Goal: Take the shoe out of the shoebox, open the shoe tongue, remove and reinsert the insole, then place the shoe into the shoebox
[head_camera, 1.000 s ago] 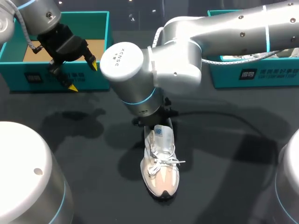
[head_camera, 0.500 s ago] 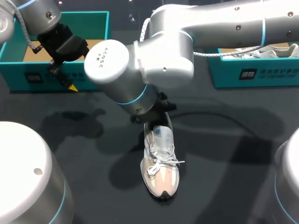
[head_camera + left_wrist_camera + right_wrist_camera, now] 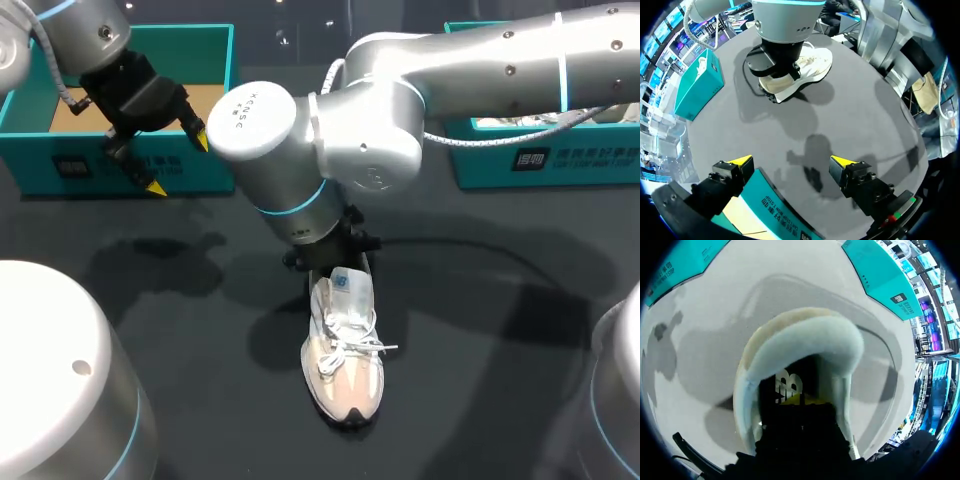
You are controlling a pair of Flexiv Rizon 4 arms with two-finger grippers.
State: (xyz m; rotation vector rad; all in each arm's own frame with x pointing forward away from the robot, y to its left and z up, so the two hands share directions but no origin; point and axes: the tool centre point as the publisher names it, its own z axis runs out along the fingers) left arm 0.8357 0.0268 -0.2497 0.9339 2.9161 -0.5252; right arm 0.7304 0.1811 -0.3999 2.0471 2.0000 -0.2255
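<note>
The shoe (image 3: 345, 365) lies on the dark surface (image 3: 480, 330), with our right claw (image 3: 792, 401) sunk into its heel opening; whether it grips, we cannot tell. Our left claw (image 3: 178, 163) hangs apart over the shoebox (image 3: 90, 168) wall.

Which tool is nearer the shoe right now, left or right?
Right. The right tool is down at the heel opening of the shoe, pointing into it. The left tool hangs open above the front wall of the teal shoebox, well apart from the shoe.
</note>
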